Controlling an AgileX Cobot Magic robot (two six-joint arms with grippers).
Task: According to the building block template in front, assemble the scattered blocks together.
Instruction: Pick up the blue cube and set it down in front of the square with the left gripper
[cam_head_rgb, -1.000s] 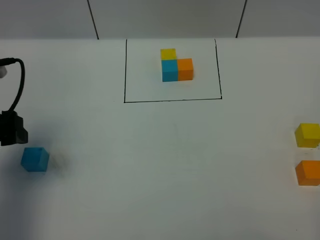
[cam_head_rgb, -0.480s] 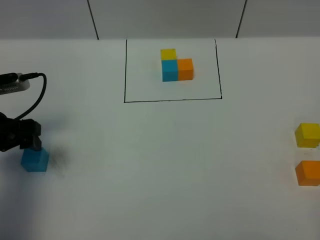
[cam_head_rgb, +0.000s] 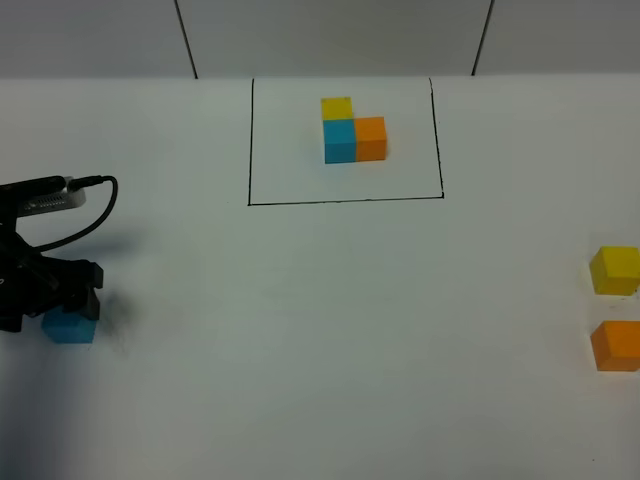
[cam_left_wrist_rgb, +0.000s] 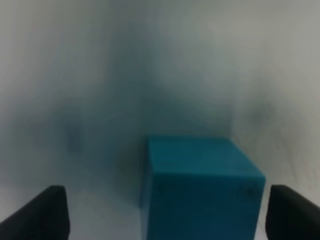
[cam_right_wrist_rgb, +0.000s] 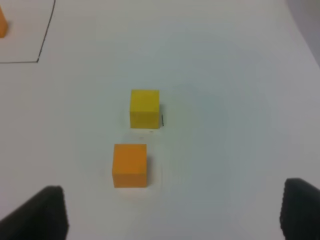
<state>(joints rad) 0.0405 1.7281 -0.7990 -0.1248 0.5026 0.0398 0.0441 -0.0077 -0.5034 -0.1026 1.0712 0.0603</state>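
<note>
The template (cam_head_rgb: 352, 128) is a yellow, sky-blue and orange cube cluster inside a black drawn rectangle at the table's back centre. The loose sky-blue cube (cam_head_rgb: 70, 327) sits at the far left. My left gripper (cam_head_rgb: 62, 305) is low over it and open; in the left wrist view the cube (cam_left_wrist_rgb: 200, 187) stands between the two spread fingertips (cam_left_wrist_rgb: 42, 212), apart from both. The loose yellow cube (cam_head_rgb: 614, 269) and orange cube (cam_head_rgb: 615, 345) sit at the far right. They also show in the right wrist view, yellow (cam_right_wrist_rgb: 145, 108) and orange (cam_right_wrist_rgb: 130, 165), ahead of my open, empty right gripper (cam_right_wrist_rgb: 172, 215).
The black outline's corner (cam_right_wrist_rgb: 39, 60) shows in the right wrist view. A cable (cam_head_rgb: 95, 205) loops from the left arm above the blue cube. The white table (cam_head_rgb: 340, 330) runs to a grey back wall with two dark seams.
My left gripper has moved right and down, from beside the sky-blue cube to low over it, with the fingers on either side. The cubes have not moved.
</note>
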